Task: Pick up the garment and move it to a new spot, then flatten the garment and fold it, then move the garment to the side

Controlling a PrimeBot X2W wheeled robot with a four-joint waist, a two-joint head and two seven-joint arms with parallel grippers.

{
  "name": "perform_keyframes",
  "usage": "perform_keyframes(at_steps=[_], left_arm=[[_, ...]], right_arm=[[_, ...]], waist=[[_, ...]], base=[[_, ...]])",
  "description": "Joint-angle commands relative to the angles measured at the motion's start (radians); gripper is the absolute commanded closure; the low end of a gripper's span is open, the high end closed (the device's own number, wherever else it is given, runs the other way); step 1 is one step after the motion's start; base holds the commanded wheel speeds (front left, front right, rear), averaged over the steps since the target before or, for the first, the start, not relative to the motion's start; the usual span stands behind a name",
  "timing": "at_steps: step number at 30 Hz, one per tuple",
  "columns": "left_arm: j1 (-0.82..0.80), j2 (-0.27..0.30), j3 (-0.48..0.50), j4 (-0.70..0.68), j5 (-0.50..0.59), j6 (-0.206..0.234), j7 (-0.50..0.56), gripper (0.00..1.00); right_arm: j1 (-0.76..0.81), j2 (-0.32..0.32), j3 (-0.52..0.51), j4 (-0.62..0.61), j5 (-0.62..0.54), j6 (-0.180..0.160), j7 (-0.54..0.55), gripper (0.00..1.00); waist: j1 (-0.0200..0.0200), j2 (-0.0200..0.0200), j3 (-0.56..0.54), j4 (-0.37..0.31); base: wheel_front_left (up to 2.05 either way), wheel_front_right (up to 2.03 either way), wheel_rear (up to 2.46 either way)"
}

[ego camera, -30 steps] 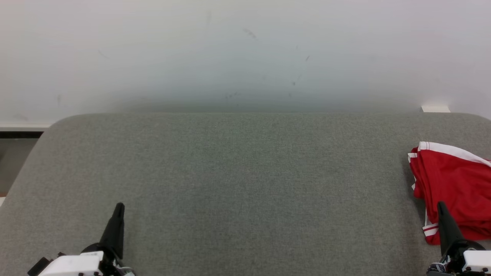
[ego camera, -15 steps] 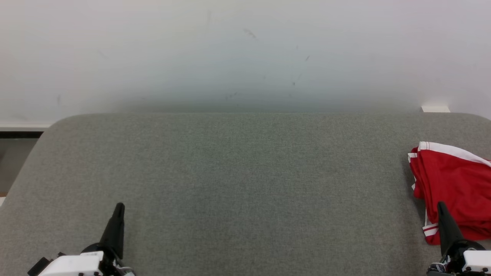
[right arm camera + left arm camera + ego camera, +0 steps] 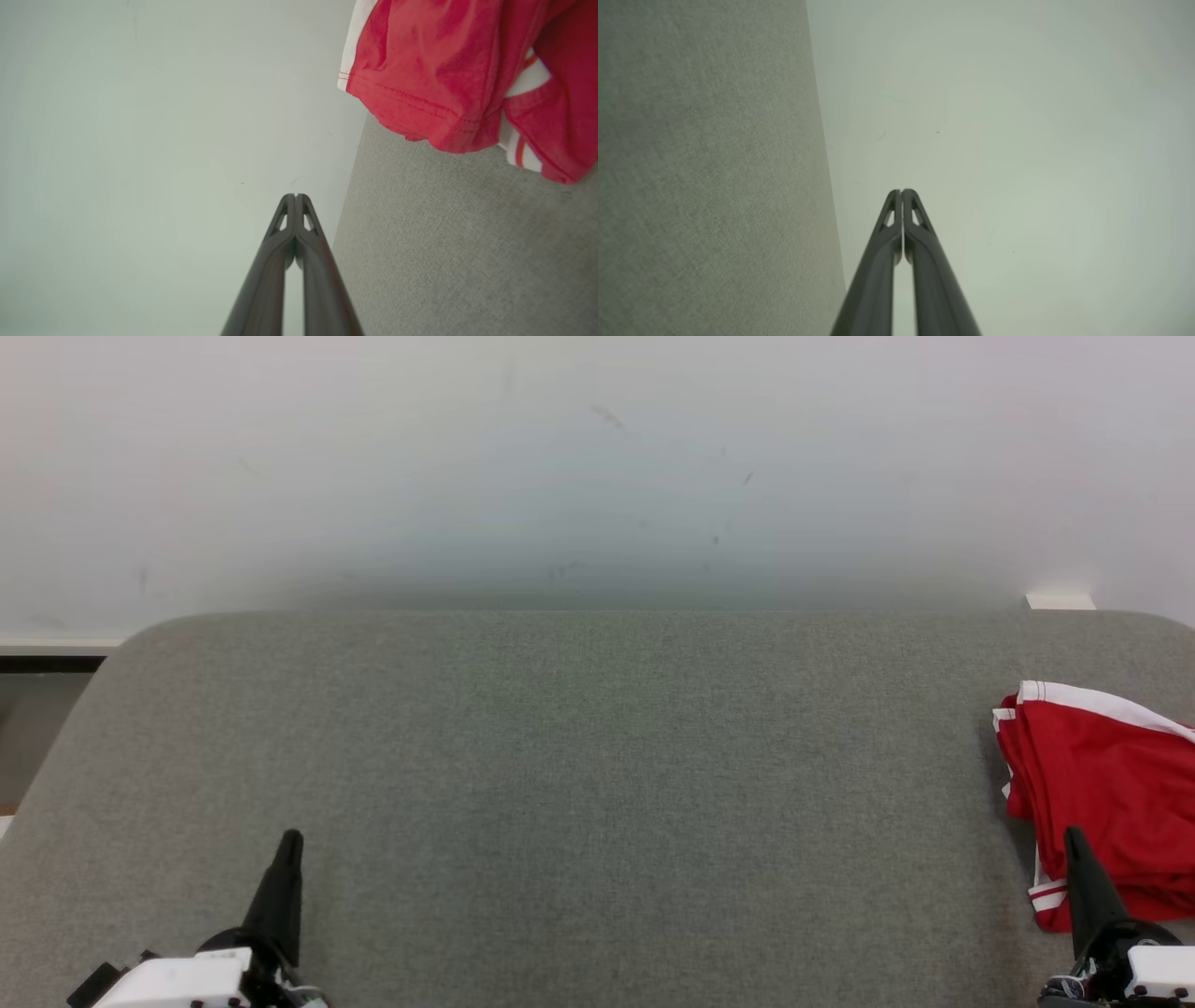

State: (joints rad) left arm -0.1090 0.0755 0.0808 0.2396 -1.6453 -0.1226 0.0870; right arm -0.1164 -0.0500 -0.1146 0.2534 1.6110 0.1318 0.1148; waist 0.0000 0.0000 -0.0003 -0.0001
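I log one bunched red white-trimmed fabric garment (image 3: 1111, 775) just ahead-right of my right claw (image 3: 1072, 836); it and left claw (image 3: 290, 840) closed, empty

A: Quick check. What's the left gripper (image 3: 291, 841) look like on head cam?

B: I see a long matte-black spike, tapering to a narrow tip, w/ a rounded black base. Behind it there's a white housing (image 3: 173, 982), boxy w/ soft corners and tiny dark dots along the lower edge, prob. screws. Black block at its outer end.

A: Right gripper (image 3: 1071, 834)?

B: Same build on my screen: black taper, round black base, white casing (image 3: 1160, 973) behind.

A: Wrist cams?

B: Fingers (image 3: 924, 261) are dark grey and smooth, each w/ a small triangular cut-out near the rounded tip. Right-side pair looks identical.
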Motion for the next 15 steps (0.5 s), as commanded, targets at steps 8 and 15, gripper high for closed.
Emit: perform_keyframes(at_steps=[8, 15], left_arm=[[-0.008, 0.0, 0.003, 0.001, 0.008, -0.002, 0.003, 1.0], [-0.008, -0.001, 0.004, 0.001, 0.009, -0.002, 0.004, 1.0]], right_arm=[[-0.007, 0.0, -0.004, 0.0, 0.0, -0.002, 0.005, 1.0], [-0.007, 0.0, -0.004, 0.0, 0.0, -0.002, 0.005, 1.0]], waist=[[0.0, 0.0, 0.0, 0.0], [0.0, 0.0, 0.0, 0.0]], base=[[0.0, 0.0, 0.0], [0.0, 0.0, 0.0]])
